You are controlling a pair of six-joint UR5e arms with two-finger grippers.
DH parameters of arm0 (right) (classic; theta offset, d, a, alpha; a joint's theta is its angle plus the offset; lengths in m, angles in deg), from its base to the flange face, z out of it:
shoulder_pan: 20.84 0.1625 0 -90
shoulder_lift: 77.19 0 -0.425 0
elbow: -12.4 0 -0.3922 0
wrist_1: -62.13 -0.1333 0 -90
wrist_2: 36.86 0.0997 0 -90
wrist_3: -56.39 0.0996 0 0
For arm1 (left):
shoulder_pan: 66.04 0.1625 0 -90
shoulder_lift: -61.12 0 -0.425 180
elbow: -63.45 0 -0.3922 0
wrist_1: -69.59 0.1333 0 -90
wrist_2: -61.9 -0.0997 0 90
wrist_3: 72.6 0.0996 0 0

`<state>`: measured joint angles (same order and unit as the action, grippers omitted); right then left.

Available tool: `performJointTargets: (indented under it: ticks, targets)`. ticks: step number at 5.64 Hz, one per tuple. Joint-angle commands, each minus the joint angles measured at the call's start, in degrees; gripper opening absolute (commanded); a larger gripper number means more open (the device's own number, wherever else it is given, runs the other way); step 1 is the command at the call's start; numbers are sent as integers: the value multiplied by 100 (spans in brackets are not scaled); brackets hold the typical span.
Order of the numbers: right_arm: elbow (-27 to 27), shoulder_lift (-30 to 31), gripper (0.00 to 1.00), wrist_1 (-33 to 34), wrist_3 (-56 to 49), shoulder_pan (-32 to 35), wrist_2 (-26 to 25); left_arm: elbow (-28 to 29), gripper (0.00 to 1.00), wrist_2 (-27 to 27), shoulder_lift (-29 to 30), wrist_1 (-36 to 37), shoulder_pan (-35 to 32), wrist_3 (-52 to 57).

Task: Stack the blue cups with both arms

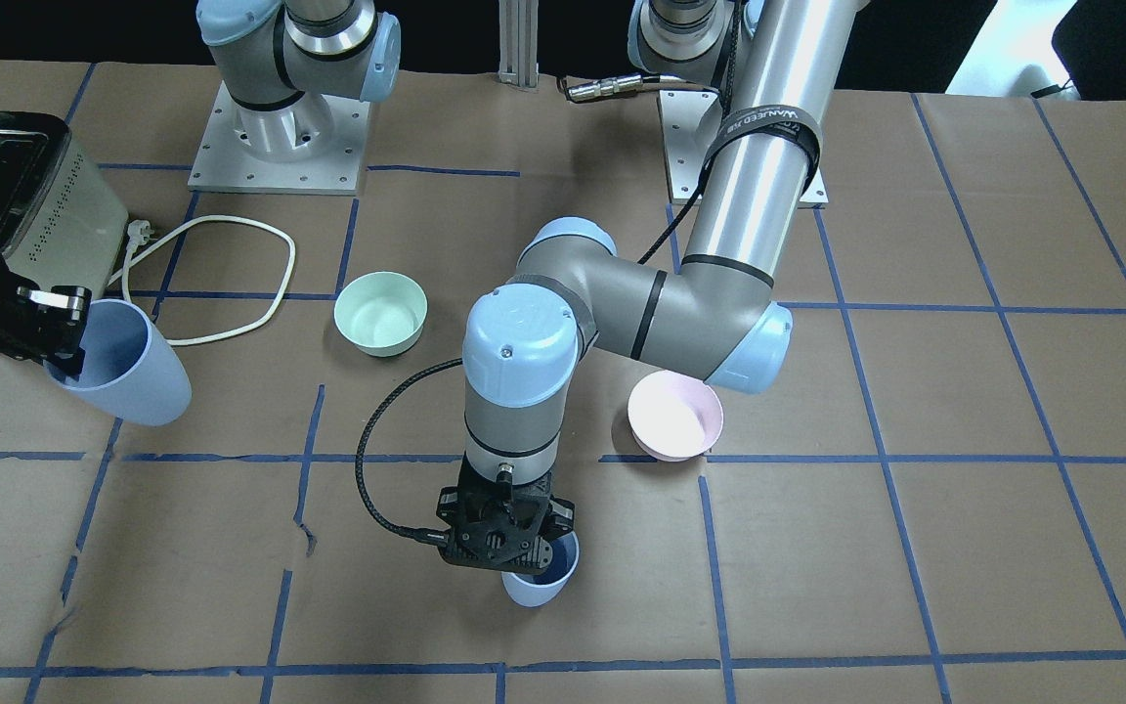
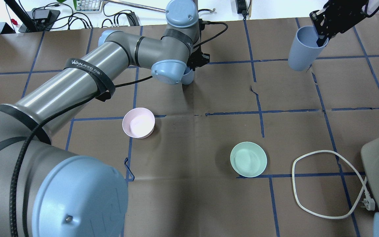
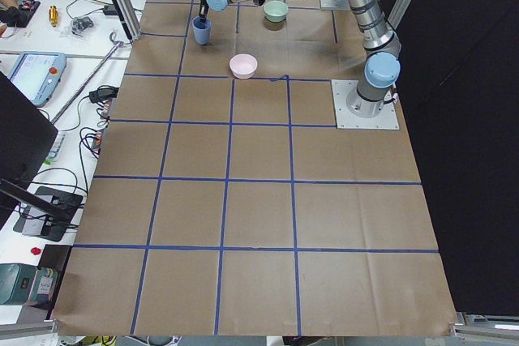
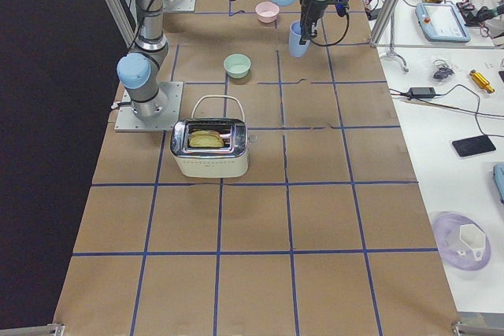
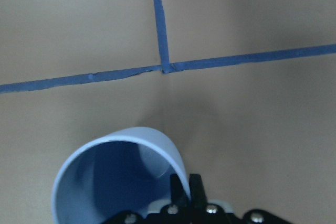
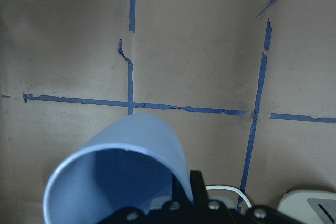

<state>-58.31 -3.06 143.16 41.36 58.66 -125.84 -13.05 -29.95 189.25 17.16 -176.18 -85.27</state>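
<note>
left pincer (image 1: 541, 559), right pincer (image 1: 63, 354) (cup (image 1: 138, 381) each)

A table (image 2: 209, 148) covered in brown paper, marked into large squares by blue tape (image 2: 275, 112). On it sit a pink bowl (image 2: 138, 122) and a mint-green bowl (image 2: 248, 159), well apart, and a cream toaster (image 4: 209, 164) holding bread, its white cord (image 2: 317, 151) looped beside it. A pale blue cup (image 1: 536, 587) is held in each pincer. Two metal base plates (image 1: 221, 166) lie along one edge.
</note>
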Motion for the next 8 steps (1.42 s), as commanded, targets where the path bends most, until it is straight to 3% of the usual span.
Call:
performJointTargets:
  ticks: [1,3,5,7,8]
  targets:
    - [-4,-3,9,9,0,4,3,-102,98,-78,11,-31,-43,71]
    - [-4,-12,9,26,0,4,3,-6,99,-53,-521,-440,1,63]
    - [40,14,8,53,313,39,11,-40,99,-26,-1978,-2003,621,141]
    - [84,-21,8,437,1303,878,-41,-302,99,18,-2649,-3145,950,282]
    - [93,-186,8,648,1910,1231,2,-504,99,53,-2878,-3203,1220,579]
